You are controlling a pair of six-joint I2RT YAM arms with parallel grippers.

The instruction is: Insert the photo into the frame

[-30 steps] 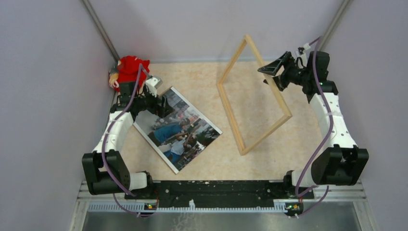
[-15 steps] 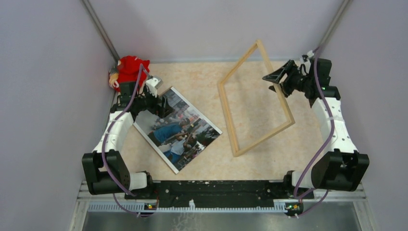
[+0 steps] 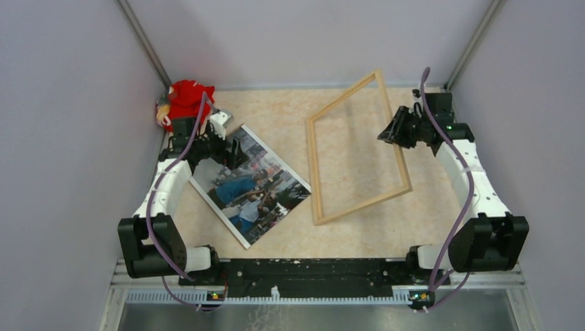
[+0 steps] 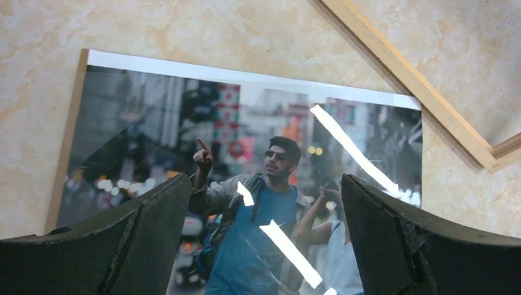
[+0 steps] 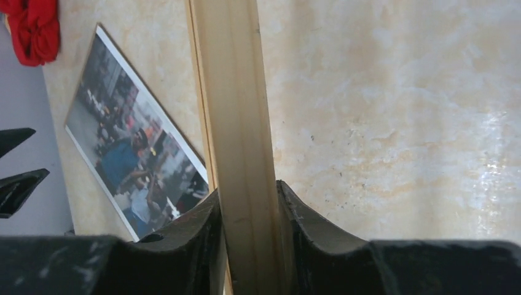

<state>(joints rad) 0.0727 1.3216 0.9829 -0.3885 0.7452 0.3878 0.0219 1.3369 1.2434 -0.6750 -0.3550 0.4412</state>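
Wooden frame (image 3: pixel 312 169) lower and flatter than before, rail in right gripper (image 3: pixel 390 131)

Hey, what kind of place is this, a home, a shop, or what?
Probably a robotics lab test cell: plain walls box in the table, two arms are bolted to a rail at its edge, with a photo, frame and red toy as props.

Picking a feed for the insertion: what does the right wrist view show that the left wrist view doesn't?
Right wrist only: the right hand shut on a rail of the frame, and a red cloth item near the photo. Left wrist only: the left hand open over the photo, with a frame corner close beside the print's edge. Both: the photo face up on the table.
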